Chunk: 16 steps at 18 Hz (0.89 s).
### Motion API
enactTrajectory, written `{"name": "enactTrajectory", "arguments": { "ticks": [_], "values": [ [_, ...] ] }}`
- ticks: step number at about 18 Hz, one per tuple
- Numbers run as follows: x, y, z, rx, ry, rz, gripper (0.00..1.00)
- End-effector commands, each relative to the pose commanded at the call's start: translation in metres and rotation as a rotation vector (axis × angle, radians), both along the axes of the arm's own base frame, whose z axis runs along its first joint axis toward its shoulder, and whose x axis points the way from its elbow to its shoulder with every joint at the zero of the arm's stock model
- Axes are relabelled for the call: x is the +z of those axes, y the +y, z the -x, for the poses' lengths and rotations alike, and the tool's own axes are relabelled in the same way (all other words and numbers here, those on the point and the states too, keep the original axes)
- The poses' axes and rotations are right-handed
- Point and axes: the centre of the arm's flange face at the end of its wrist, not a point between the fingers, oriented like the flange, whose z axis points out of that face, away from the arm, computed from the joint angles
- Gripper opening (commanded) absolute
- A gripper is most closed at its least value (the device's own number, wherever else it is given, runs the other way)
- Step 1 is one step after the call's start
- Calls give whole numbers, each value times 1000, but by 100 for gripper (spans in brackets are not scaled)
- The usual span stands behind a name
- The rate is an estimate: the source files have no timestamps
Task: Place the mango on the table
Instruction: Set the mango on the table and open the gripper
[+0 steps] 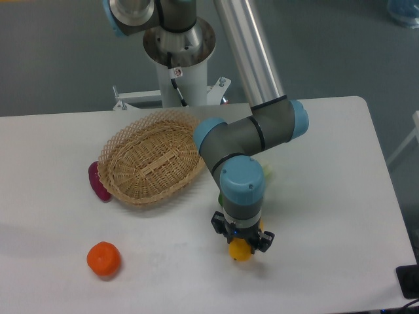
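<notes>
- Gripper (240, 243): points straight down, jaws clamped on the mango (240, 250) from both sides. Fruit shows only as a yellow lump between and below the black fingers (218, 226); approx. upper half hidden by the tool.
- Mango location: over open white surface of the table (340, 196), front-centre, well apart from the basket (152, 159) and from the orange fruit (104, 258).
- Contact w/ table: cannot confirm. A small shadow sits directly beneath the fruit, so it is at or v. near the surface; whether touching or a hair above, one fixed view does not settle it.
- Done, as judged: mango is out of the basket area and positioned above a bare patch of tabletop. Transport part appears complete or nearly so.
- Left, as judged: final lowering (if any), release, and retreat of the arm (252, 140). Task not complete while the jaws hold the fruit.
- Other items: basket appears empty inside; purple item (97, 180) lies against its left rim; something green (222, 196) is mostly hidden behind the wrist, ID uncertain.
- Risk note: oval fruit may roll once freed; surrounding surface is bare except for the green item close behind the drop spot, table edge not close.
</notes>
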Motion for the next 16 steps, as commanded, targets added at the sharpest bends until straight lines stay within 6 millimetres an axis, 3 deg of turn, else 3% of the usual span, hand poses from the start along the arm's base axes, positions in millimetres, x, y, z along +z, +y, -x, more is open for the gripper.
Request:
{"name": "enactTrajectory", "arguments": {
  "ticks": [6, 10, 12, 16],
  "values": [
    [22, 2, 3, 5, 16, -35, 100],
    [44, -6, 21, 29, 44, -51, 100],
    [62, -22, 41, 55, 61, -63, 100],
    [82, -49, 52, 22, 9, -9, 100]
  ]
}}
